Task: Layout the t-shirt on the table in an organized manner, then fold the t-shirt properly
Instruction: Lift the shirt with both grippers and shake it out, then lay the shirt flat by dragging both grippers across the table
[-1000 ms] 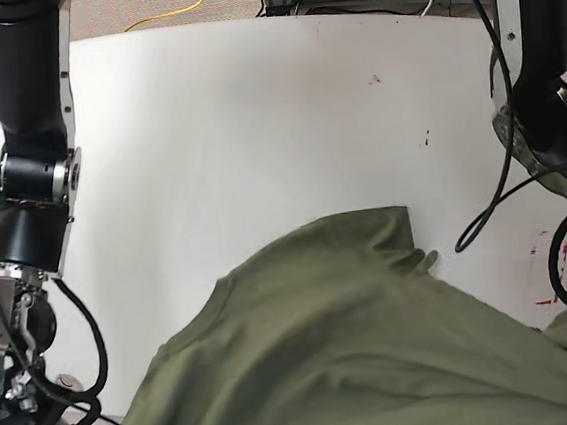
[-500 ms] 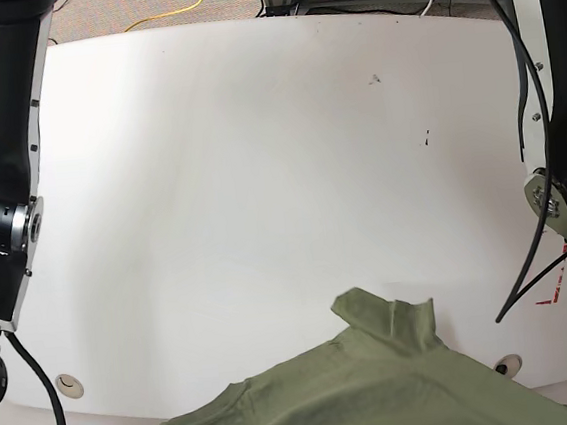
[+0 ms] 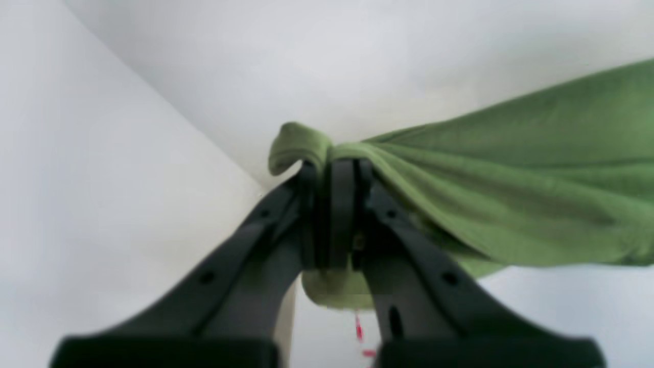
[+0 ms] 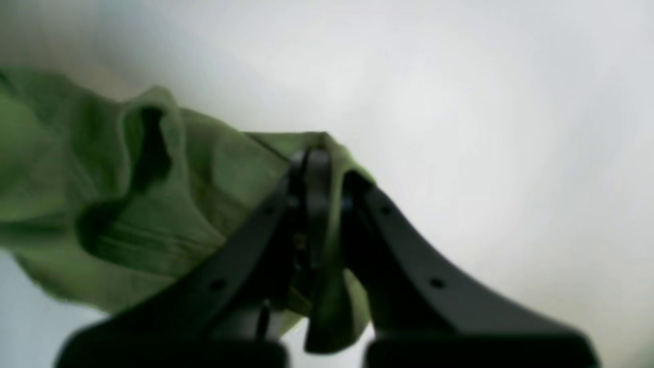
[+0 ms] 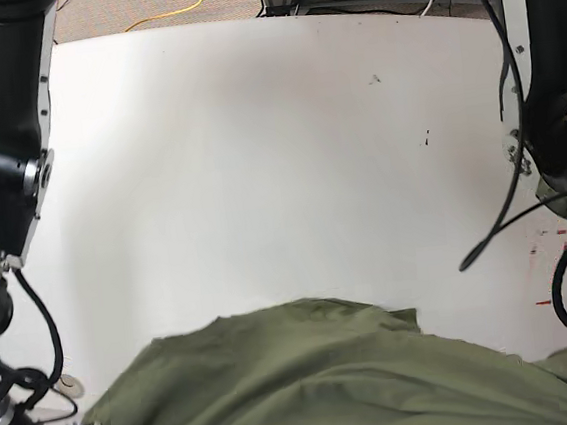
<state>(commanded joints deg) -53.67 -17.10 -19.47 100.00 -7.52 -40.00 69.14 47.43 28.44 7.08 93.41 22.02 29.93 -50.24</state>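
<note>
Both hands are pressed together on cloth. At the lower left of the base view, the right hand (image 4: 327,168) has its 2 black fingers (image 4: 311,194) pinching a bunched edge of the t-shirt (image 4: 127,214), with green folds trailing to the left of the wrist view and a flap hanging between the fingers. At the lower right of the base view, the left hand (image 3: 337,168) likewise pinches a gathered corner of the t-shirt (image 3: 511,189), the fabric pulled taut toward the right of its wrist view and a small tuft curling over the fingertips.

Across the bottom of the base view the t-shirt (image 5: 320,380) is spread wide between the 2 arms, its upper edge near the frame's lower third. The white tabletop (image 5: 258,155) fills the middle, with small dark specks at upper right and red marks (image 5: 548,247) at the right edge. Cables and a yellow cord (image 5: 183,6) lie on the floor along the top.

Compared with 0.5 s ago, the shirt reaches farther up the tabletop and lies broader and flatter, and the folded tab at its top edge has nearly flattened.
</note>
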